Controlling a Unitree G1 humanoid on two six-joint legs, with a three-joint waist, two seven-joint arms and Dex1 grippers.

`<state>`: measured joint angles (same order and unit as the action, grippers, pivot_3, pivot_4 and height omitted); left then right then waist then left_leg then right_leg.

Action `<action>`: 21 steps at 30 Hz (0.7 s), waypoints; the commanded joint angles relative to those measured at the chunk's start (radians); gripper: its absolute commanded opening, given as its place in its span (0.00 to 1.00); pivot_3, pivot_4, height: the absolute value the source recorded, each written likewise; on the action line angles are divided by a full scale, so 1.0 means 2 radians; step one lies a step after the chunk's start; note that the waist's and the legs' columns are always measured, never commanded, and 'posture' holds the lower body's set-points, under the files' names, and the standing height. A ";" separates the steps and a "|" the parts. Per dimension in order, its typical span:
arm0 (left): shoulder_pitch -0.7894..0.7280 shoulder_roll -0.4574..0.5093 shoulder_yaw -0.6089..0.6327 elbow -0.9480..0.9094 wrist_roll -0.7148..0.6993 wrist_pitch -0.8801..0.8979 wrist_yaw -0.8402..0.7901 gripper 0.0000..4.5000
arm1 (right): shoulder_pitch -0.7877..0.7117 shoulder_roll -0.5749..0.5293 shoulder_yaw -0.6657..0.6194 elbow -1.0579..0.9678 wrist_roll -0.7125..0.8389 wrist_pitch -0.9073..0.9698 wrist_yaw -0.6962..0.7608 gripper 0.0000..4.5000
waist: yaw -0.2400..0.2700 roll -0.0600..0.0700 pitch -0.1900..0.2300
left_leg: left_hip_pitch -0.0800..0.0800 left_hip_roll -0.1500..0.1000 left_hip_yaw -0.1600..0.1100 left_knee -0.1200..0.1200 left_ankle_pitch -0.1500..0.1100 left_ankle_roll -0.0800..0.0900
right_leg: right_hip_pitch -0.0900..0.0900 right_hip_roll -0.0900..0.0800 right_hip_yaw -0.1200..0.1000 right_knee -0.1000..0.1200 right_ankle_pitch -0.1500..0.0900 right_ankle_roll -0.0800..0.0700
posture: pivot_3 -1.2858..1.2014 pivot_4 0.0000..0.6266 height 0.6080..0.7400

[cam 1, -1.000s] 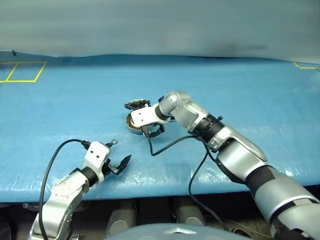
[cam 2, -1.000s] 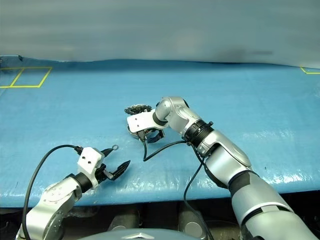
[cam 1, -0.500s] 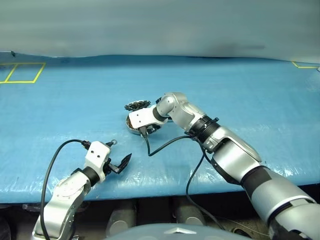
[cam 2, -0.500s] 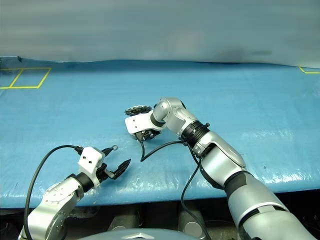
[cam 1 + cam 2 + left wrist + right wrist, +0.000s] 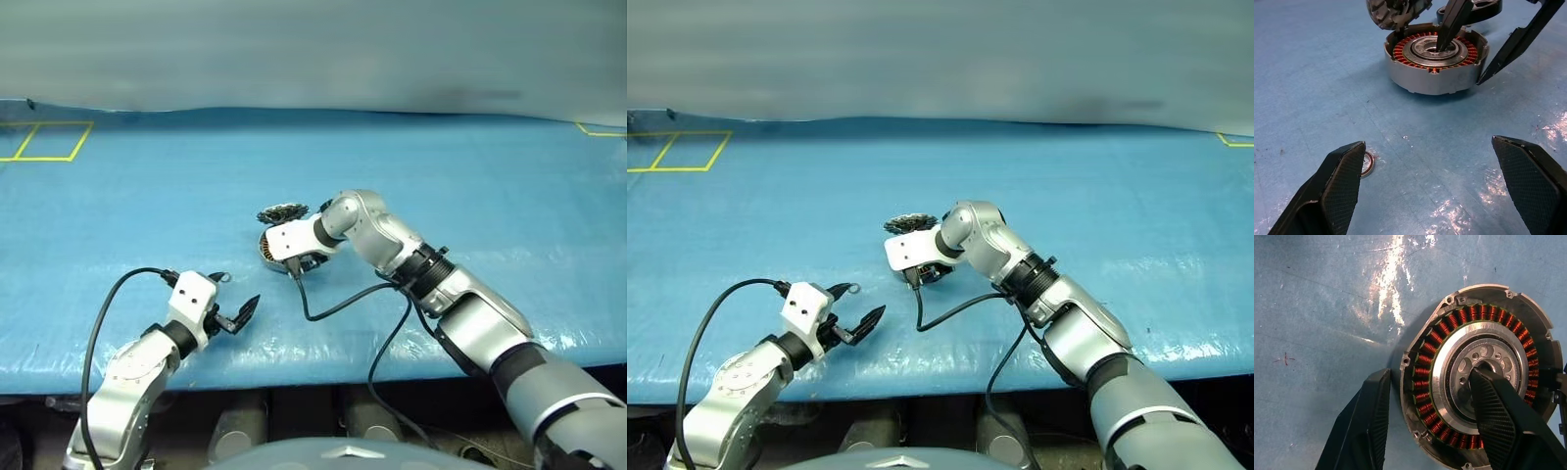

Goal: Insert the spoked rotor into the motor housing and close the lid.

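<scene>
A blue plastic-covered table point(image 5: 470, 176) stretches across the scene under the robot's two arms. Nearest, at the left near edge of the table, the left gripper point(image 5: 233, 304) hovers just above the surface with its two black fingers point(image 5: 1339, 186) spread wide apart and nothing between them. A black cable loops from its wrist. Just beside one of those fingers, a tiny thin washer ring point(image 5: 1368, 164) lies flat on the blue cover. Farther in, near the middle of the table, sits the motor housing point(image 5: 1436, 61), a round shallow grey metal cup facing up, showing its copper-orange winding ring around a silver centre hub. The right gripper point(image 5: 1430, 416) reaches down onto it from the right, pointing steeply downward. It is clamped across the near wall of the housing: one black finger stands in the bore of the silver hub, the other outside the grey wall, so the winding ring lies between them. Just beyond the housing, on its far side, the spoked rotor point(image 5: 282, 211) shows as a small dark wheel, partly hidden behind the right gripper. In the far left corner, yellow lines point(image 5: 44, 142) mark out a rectangle on the cover.
</scene>
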<state>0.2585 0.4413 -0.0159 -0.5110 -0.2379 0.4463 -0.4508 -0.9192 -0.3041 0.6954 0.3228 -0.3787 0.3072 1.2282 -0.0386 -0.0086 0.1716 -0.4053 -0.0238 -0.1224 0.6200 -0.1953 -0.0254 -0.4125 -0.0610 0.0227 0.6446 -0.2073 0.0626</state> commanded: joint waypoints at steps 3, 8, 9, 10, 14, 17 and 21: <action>-0.016 0.005 -0.001 0.003 -0.003 0.000 -0.012 1.00 | 0.033 -0.023 0.002 -0.059 -0.003 0.049 0.022 0.47 | 0.001 0.000 0.000 | 0.000 0.000 0.000 0.000 0.000 0.000 | 0.000 0.000 0.000 0.000 0.000 0.000 | 0.52 0.24 1.00; -0.022 0.004 -0.005 0.007 -0.002 0.003 -0.019 1.00 | 0.053 -0.035 0.009 -0.092 -0.006 0.070 0.025 0.47 | 0.001 0.000 0.000 | 0.000 0.000 0.000 0.000 0.000 0.000 | 0.001 0.000 0.000 0.000 0.000 0.000 | 0.52 0.24 1.00; -0.023 0.004 -0.005 0.008 -0.002 0.004 -0.020 1.00 | 0.055 -0.037 0.009 -0.097 -0.005 0.074 0.027 0.47 | 0.001 0.000 0.000 | 0.000 0.000 0.000 0.000 0.000 0.000 | 0.001 0.000 0.000 0.000 0.000 0.000 | 0.52 0.24 1.00; -0.024 0.004 -0.006 0.009 -0.002 0.004 -0.020 1.00 | 0.056 -0.038 0.010 -0.101 -0.005 0.078 0.028 0.47 | 0.001 0.000 0.000 | 0.001 0.000 0.000 0.000 0.000 0.000 | 0.001 0.000 0.000 0.000 0.000 0.000 | 0.52 0.24 1.00; -0.028 0.003 -0.008 0.012 -0.002 0.004 -0.022 1.00 | 0.059 -0.042 0.012 -0.114 -0.004 0.090 0.031 0.47 | 0.001 0.000 0.000 | 0.001 0.000 0.000 0.000 0.000 0.000 | 0.001 0.000 0.000 0.000 0.000 0.000 | 0.52 0.24 1.00; -0.030 0.003 -0.009 0.015 -0.003 0.005 -0.023 1.00 | 0.060 -0.047 0.015 -0.124 -0.003 0.098 0.039 0.47 | 0.001 0.000 0.000 | 0.001 0.000 0.000 0.000 0.000 0.000 | 0.001 0.000 0.000 0.000 0.000 0.000 | 0.52 0.24 1.00; -0.032 0.000 -0.009 0.018 -0.004 0.006 -0.023 1.00 | 0.063 -0.055 0.015 -0.142 -0.001 0.110 0.044 0.47 | 0.001 0.000 0.000 | 0.001 0.000 0.000 0.000 0.000 0.000 | 0.001 0.000 0.000 0.000 0.000 0.000 | 0.52 0.24 1.00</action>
<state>0.2031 0.4421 -0.0320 -0.4713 -0.2386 0.4580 -0.4931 -0.8136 -0.3993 0.7069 0.0500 -0.3875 0.5053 1.2825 -0.0361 -0.0089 0.1712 -0.4042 -0.0239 -0.1224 0.6201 -0.1954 -0.0254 -0.4108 -0.0614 0.0226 0.6441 -0.2073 0.0628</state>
